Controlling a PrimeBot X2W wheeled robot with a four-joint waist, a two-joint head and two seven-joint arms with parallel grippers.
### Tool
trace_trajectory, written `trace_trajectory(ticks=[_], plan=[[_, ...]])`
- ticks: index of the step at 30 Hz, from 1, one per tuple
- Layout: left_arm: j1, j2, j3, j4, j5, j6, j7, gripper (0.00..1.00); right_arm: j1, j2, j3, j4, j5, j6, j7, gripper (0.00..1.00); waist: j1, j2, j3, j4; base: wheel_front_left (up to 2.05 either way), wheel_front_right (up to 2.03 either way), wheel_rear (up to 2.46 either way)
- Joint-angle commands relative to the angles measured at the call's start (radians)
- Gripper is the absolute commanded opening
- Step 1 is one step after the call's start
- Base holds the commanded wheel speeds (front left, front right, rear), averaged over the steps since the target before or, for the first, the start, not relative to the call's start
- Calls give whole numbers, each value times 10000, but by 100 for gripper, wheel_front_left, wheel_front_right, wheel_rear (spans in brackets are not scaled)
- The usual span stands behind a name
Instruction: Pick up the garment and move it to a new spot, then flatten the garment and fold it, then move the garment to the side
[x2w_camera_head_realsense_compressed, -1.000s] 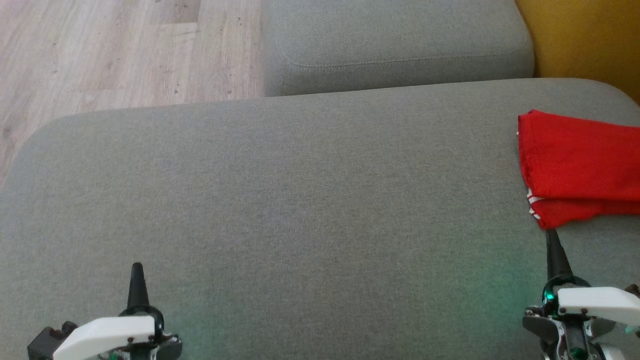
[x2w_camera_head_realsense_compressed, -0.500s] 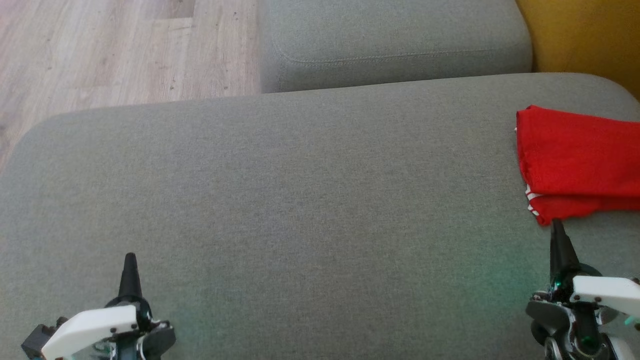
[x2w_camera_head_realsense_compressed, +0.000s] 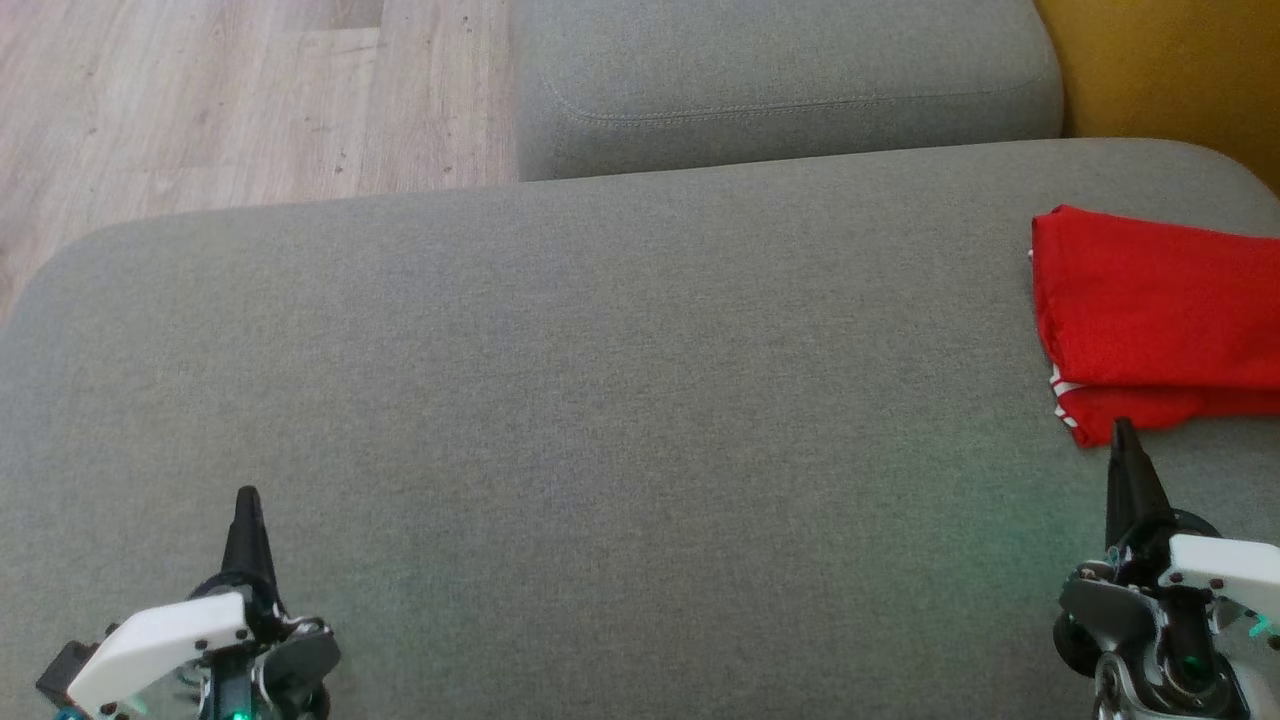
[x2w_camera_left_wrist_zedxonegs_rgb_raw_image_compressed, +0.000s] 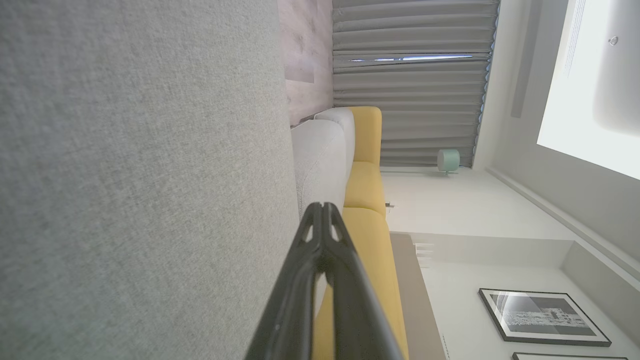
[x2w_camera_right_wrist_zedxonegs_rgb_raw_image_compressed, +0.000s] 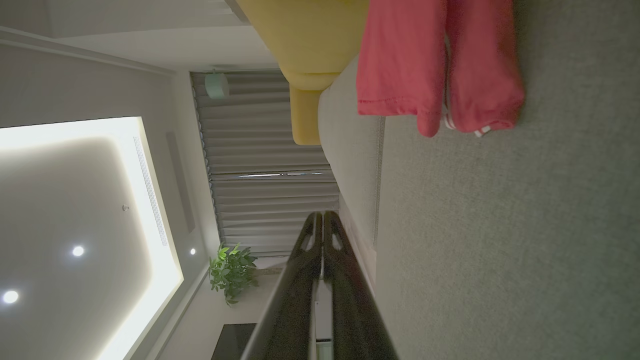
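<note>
1. Right tool (x2w_camera_head_realsense_compressed: 1123, 435): clenched, the two dark fingers pressed together to a single point, nothing between them. It sits at the lower right of the head view; the same closed pair rises in the right wrist view (x2w_camera_right_wrist_zedxonegs_rgb_raw_image_compressed: 322, 216).
2. Left tool (x2w_camera_head_realsense_compressed: 246, 500): likewise clenched and empty, at the lower left over bare cushion, fingers meeting at the tip in the left wrist view (x2w_camera_left_wrist_zedxonegs_rgb_raw_image_compressed: 322, 207).
3. Garment (x2w_camera_head_realsense_compressed: 1150, 310): red with a white-striped trim, lying folded in layers at the right end of the grey cushion (x2w_camera_head_realsense_compressed: 600, 380). Its long axis runs left to right and passes out of the head view's right edge.
4. Relation: the garment lies straight ahead of the right tool. The tip meets the near hem in the head view, but the wrist view (x2w_camera_right_wrist_zedxonegs_rgb_raw_image_compressed: 435, 65) shows cushion between them, so they are apart. The left tool is well apart from the garment.
5. Judgement: the garment looks folded and set aside. Any further handling falls to the right arm, the nearer one.
</note>
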Motion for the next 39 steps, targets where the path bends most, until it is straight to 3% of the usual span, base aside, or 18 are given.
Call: trace_trajectory(ticks=[1, 39], plan=[[-473, 102, 394, -280, -31, -69, 36, 0, -463, -171, 188, -322, 68, 73, 80, 0, 0, 0, -1, 1, 0, 0, 0], [-484, -3, 541, -272, 92, -69, 154, 0, -474, -82, 63, -314, -37, 73, 181, 0, 0, 0, -2, 1, 0, 0, 0]])
